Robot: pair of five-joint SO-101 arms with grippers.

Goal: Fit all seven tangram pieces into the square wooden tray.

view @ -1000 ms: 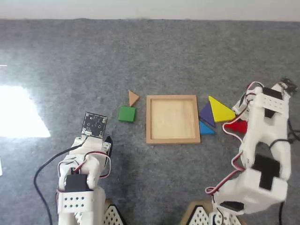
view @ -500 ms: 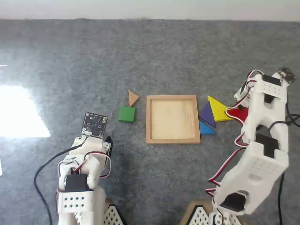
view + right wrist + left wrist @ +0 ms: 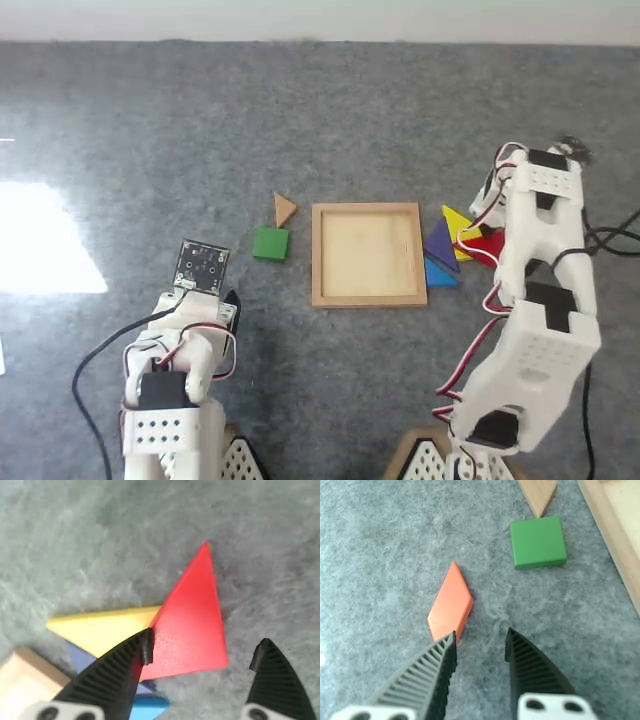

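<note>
Over the last 1 s my right arm point(image 3: 540, 240) has swung in across the desk point(image 3: 150, 110) toward the cluster beside the square wooden tray point(image 3: 317, 255). It now stands over the red triangle point(image 3: 192, 625). That piece has shifted toward the tray with it and now meets the yellow triangle point(image 3: 455, 222), seemingly riding over its edge. The right jaws are spread wide, 1 on either side of the red triangle, gripping nothing. I judge this to be the approach for a first pick, since the tray holds nothing and all 7 pieces lie outside it.

My left arm point(image 3: 175, 400) has not moved. The left jaws stand at a narrow gap with nothing between them, 1 tip just beside the orange parallelogram point(image 3: 451, 602), with the green square point(image 3: 538, 542) nearby.

I can read no brand or writing. The small circuit board point(image 3: 203, 266) on the left arm shows only dots.
</note>
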